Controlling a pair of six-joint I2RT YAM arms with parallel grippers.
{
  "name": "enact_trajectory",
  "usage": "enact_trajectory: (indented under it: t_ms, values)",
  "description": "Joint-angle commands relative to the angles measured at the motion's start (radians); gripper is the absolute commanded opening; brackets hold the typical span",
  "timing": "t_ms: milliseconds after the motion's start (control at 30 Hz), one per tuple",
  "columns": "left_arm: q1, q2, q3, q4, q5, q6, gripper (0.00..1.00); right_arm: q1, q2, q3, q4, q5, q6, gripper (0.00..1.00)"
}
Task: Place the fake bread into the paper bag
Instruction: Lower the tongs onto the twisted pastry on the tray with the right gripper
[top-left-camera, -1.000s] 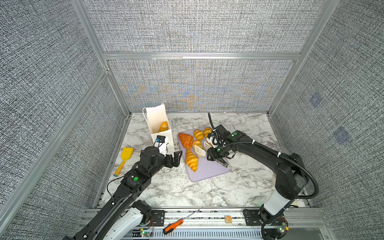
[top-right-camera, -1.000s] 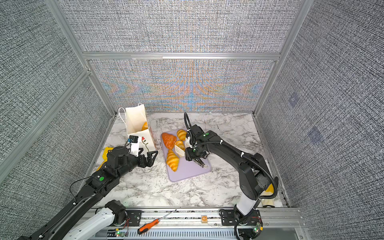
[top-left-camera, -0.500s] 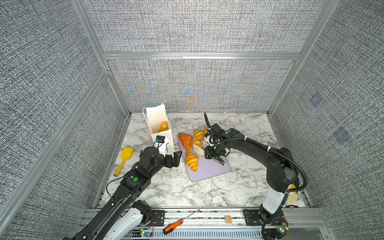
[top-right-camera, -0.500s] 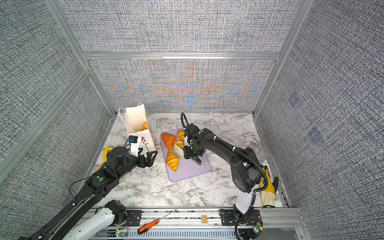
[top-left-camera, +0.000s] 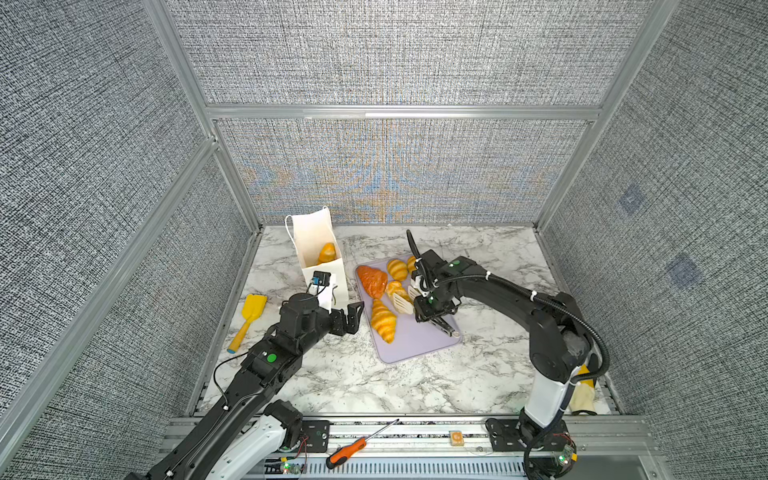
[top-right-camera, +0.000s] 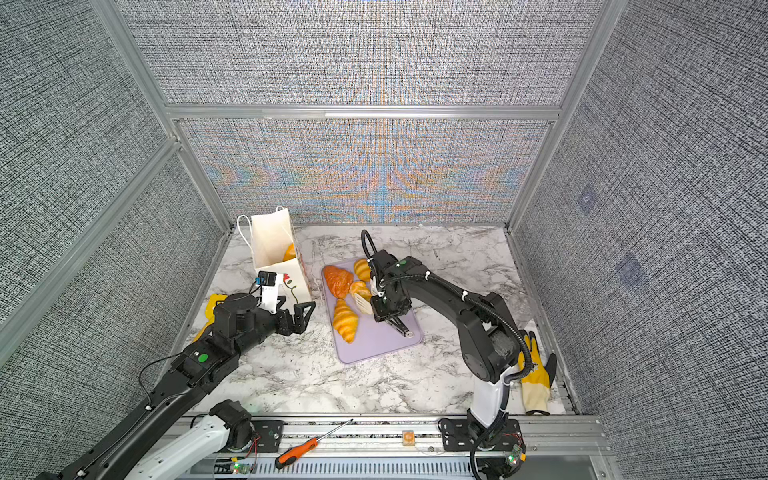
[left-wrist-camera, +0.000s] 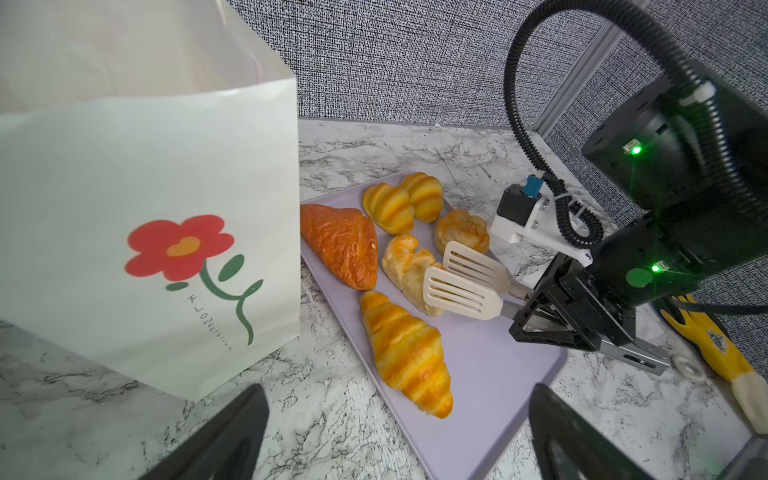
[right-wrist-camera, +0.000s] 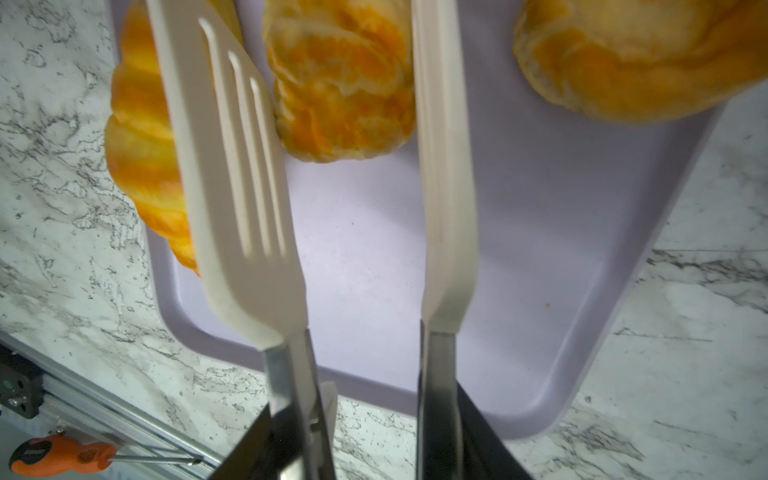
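The white paper bag (top-left-camera: 309, 239) with a red flower (left-wrist-camera: 178, 245) stands upright at the back left, one golden pastry (top-left-camera: 327, 252) inside. On the lilac tray (top-left-camera: 419, 345) lies fake bread: a reddish-brown croissant (top-left-camera: 372, 280), striped rolls (top-left-camera: 397, 269), a flaky twist (left-wrist-camera: 405, 262) and a golden croissant (top-left-camera: 383, 321). My right gripper (top-left-camera: 432, 309) is part open, holding cream slotted tongs (left-wrist-camera: 461, 286). The tongs' blades (right-wrist-camera: 241, 187) straddle a flaky pastry (right-wrist-camera: 340, 83). My left gripper (top-left-camera: 351, 318) stands open just in front of the bag, nothing between its fingers (left-wrist-camera: 224, 440).
A yellow spatula (top-left-camera: 249, 320) lies left of the bag by the wall. A yellow glove (top-right-camera: 536, 374) lies at the front right by the right arm's base. An orange screwdriver (top-left-camera: 347, 455) rests on the front rail.
The right arm has drawn its elbow in and carried the tongs slightly left over the pastries, blades narrowing. The left arm has not moved.
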Motion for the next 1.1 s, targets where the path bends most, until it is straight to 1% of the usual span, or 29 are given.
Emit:
enact_trajectory:
  t_ms: [0,333,433,633,833,1067]
  values:
    - [0.000,-0.003,-0.002,0.018,-0.007,-0.003,0.99,-0.002,-0.013,-0.002,-0.039,0.017,-0.022,0.49]
    - [0.000,-0.004,-0.006,0.018,-0.008,-0.005,0.99,-0.019,-0.071,-0.049,-0.095,0.014,-0.078,0.49]
    - [-0.002,-0.003,-0.004,0.018,-0.010,-0.004,0.99,-0.022,-0.079,-0.060,-0.098,0.010,-0.084,0.51]
    - [-0.003,0.004,0.002,0.010,-0.004,-0.004,0.99,-0.022,-0.097,-0.046,-0.088,0.005,-0.061,0.57]
    - [-0.008,-0.004,-0.007,0.017,-0.007,-0.006,0.99,-0.012,-0.112,-0.050,-0.089,0.008,-0.033,0.58]
    - [-0.009,-0.014,-0.013,0.013,-0.011,-0.001,0.99,0.002,-0.083,-0.050,-0.093,0.030,-0.019,0.58]
